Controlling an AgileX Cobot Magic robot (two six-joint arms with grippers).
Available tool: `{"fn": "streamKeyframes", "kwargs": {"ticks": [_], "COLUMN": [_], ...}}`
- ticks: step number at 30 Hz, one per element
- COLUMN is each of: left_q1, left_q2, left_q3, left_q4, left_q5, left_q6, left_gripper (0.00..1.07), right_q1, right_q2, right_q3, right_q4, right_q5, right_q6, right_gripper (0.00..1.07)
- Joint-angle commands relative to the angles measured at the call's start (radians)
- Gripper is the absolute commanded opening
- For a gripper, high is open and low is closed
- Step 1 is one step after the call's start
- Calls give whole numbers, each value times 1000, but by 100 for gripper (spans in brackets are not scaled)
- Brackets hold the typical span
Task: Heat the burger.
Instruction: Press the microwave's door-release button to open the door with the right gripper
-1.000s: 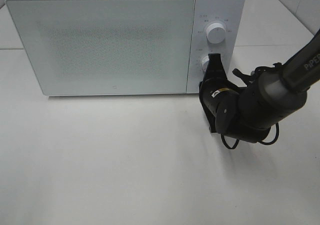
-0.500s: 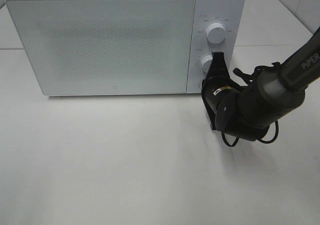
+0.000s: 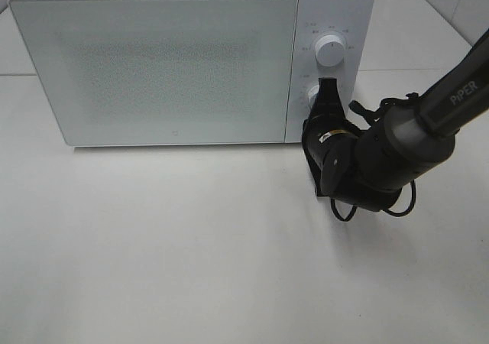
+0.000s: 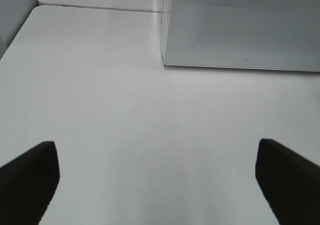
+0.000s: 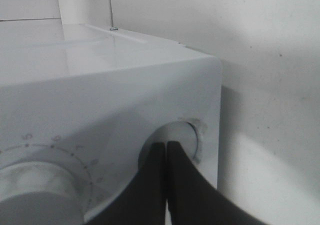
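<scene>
The burger is out of view. The white microwave (image 3: 168, 61) stands with its door shut. My right gripper (image 3: 328, 84) is shut with nothing held, its tips at the control panel just right of the lower dial (image 3: 312, 93). In the right wrist view the shut gripper (image 5: 166, 145) lies over a round control (image 5: 182, 135) near the panel's edge, beside a dial with tick marks (image 5: 35, 185). My left gripper (image 4: 160, 185) is open and empty above bare table, well in front of the microwave's corner (image 4: 240, 25). It does not show in the exterior view.
The upper dial (image 3: 330, 50) sits above the right gripper's tips. The right arm (image 3: 397, 149) reaches in from the right edge with a loose cable under it. White tabletop (image 3: 168, 245) spreads in front of the microwave.
The right arm has edged slightly left and toward the control panel, its shut tips staying by the lower dial. The microwave door is unchanged.
</scene>
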Motion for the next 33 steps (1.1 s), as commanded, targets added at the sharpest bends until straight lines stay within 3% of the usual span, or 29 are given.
{"fn": "streamKeyframes", "kwargs": {"ticks": [1,13,33], "left_q1": [4,4,4], "left_q2": [-20,-20,-20], "left_q3": [1,1,1], "left_q4": [-2,-2,-2], "left_q5": [-10,-10,-10], "left_q6": [1,1,1], "left_gripper": [100,100,100], "right_q1": [-7,-31,-43], "right_q2": [-7,16,51], "right_q3": [-42,-134,-163], "right_q4": [-22,-66,-88], "right_q5": [-79,-258,-244], "right_q6": [-10,-24,12], "right_gripper": [0,0,0]}}
